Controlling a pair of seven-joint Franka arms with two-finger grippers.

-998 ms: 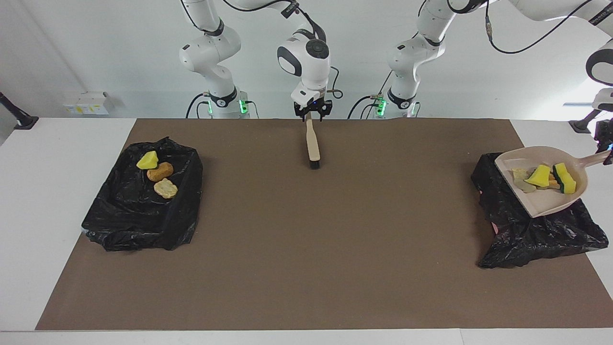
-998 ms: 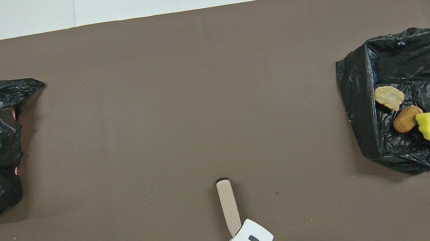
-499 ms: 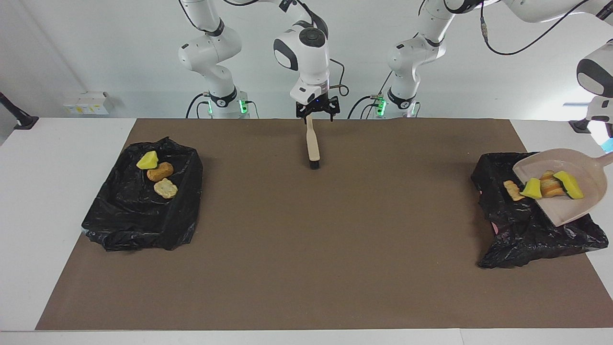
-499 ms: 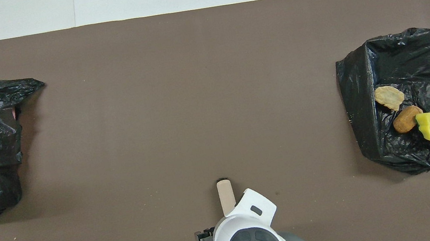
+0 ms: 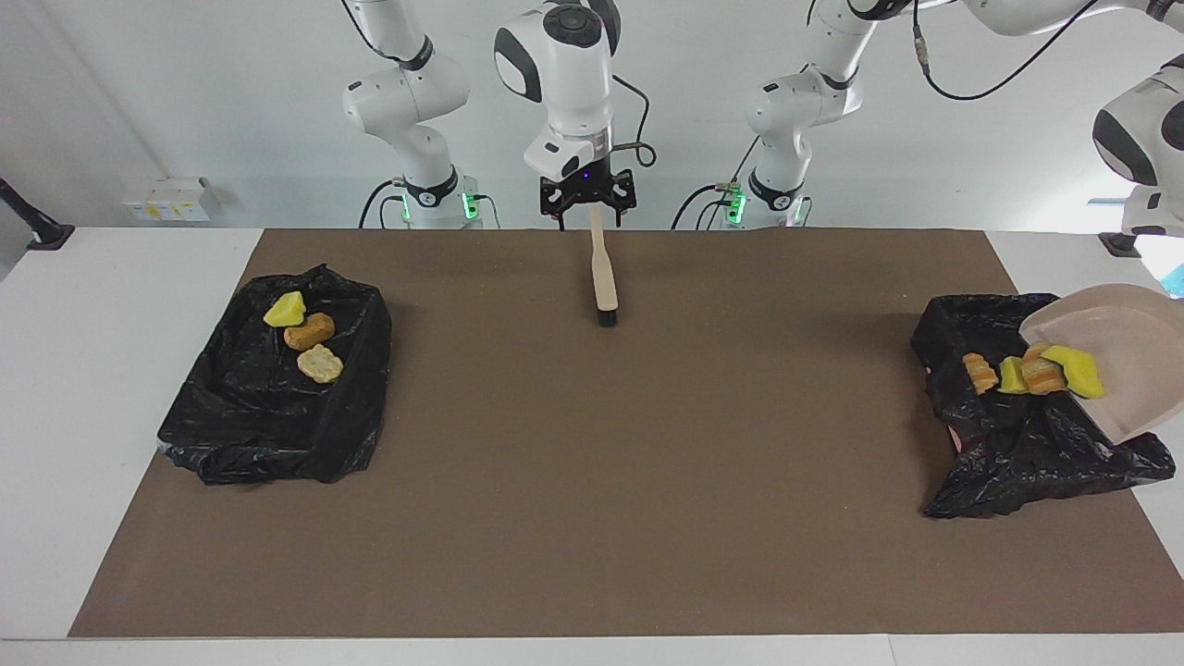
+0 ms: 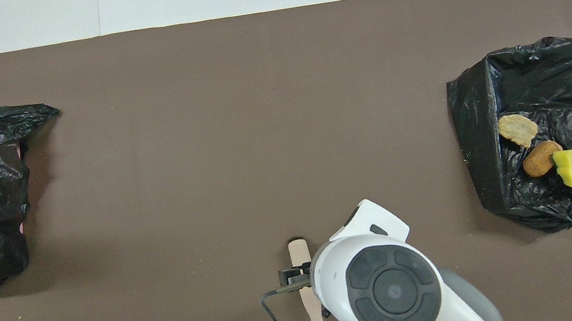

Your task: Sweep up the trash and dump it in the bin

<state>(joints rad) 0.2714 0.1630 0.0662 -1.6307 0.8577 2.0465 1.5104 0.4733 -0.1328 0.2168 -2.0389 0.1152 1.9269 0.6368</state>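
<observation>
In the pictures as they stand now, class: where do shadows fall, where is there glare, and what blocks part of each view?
Facing view: soft shadow on the brown mat beside each black bag; the bag plastic glints; the dustpan is cut by the frame edge. Overhead view: the right arm's wrist hides part of the brush; a faint broad shadow lies around it.

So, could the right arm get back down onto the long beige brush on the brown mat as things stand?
Probably yes. The right gripper hangs with open jaws high above the long beige brush, which lies alone on the brown mat, nothing between them.
</observation>
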